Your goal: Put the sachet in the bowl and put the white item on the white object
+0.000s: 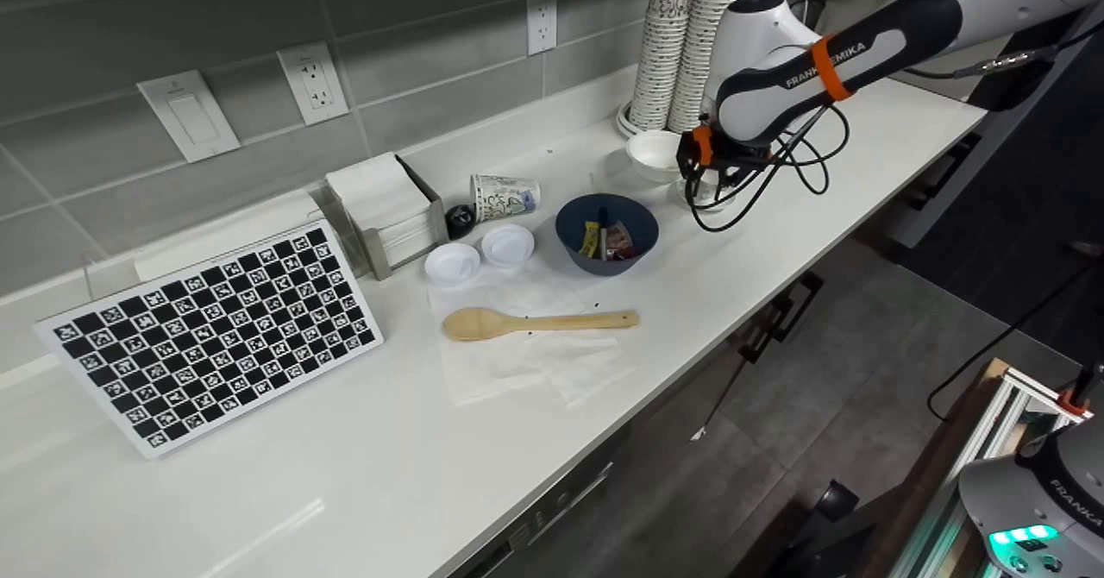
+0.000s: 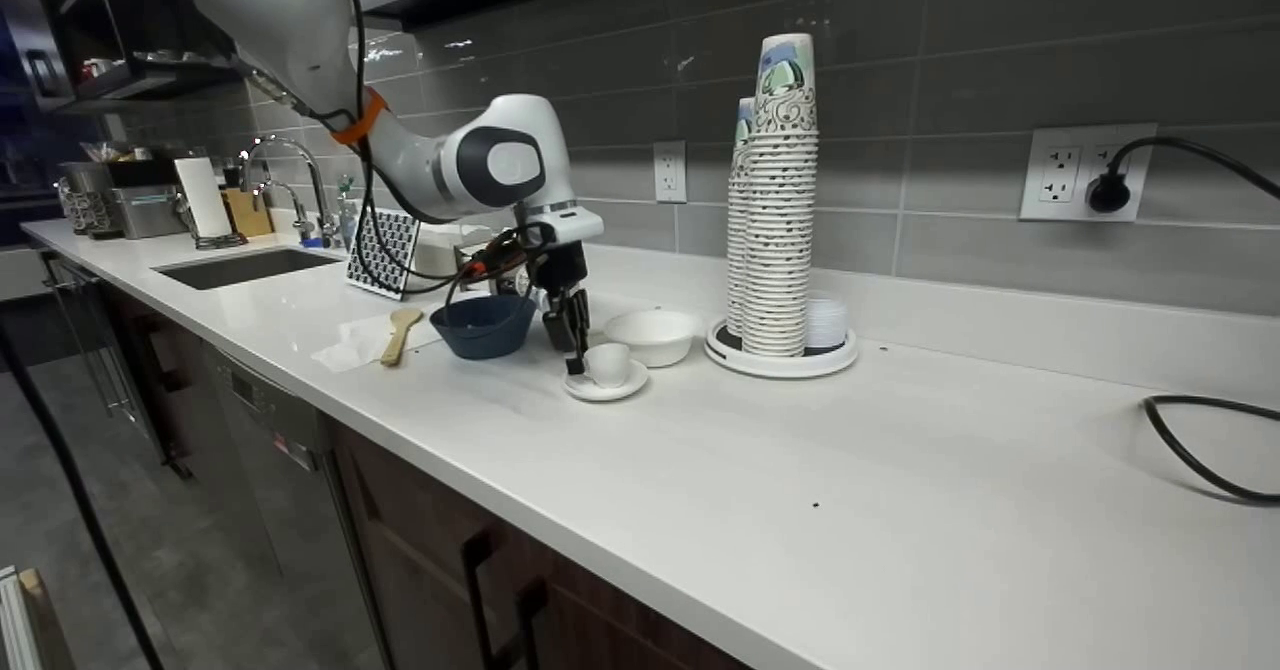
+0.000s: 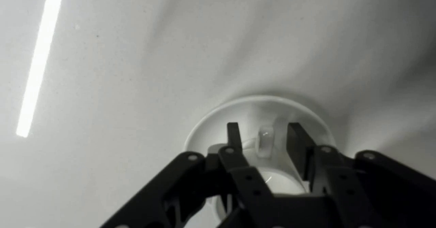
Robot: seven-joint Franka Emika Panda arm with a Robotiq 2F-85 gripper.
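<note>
White and glossy, the cup (image 2: 607,364) stands upright on a pale saucer (image 2: 618,393), and I take the pair to be the white item on its white object. The fingers (image 3: 234,136) are apart, with what looks like the cup's handle (image 3: 265,141) between them and nothing clamped. Pulling away with a sideways drift could hook that handle and tip the cup or drag it off-centre; closing now and rising would lift it from its place. The saucer might slide too, since the white tabletop (image 1: 388,440) looks slick, and could then knock the white bowl (image 1: 655,153) just beside it. In the blue bowl (image 1: 634,211), near by, lies a yellow packet (image 1: 590,239), probably the sachet, among other small items; a low swing of the arm (image 2: 425,165) could jostle or tip that bowl. The surface shows streaks of reflected light and a few dark specks. A wooden spoon (image 1: 552,323) lies over thin white paper (image 1: 535,371), and closer to the grey tiled wall (image 1: 431,34) are two shallow white dishes (image 1: 452,265) and a paper cup (image 1: 509,197) on its side. Farther out, tall stacks of paper cups (image 2: 780,240) rise from a round tray (image 2: 780,370), a checkered board (image 1: 220,336) stands tilted, and in an exterior view a sink (image 2: 250,267) is set into the far stretch of tabletop.
</note>
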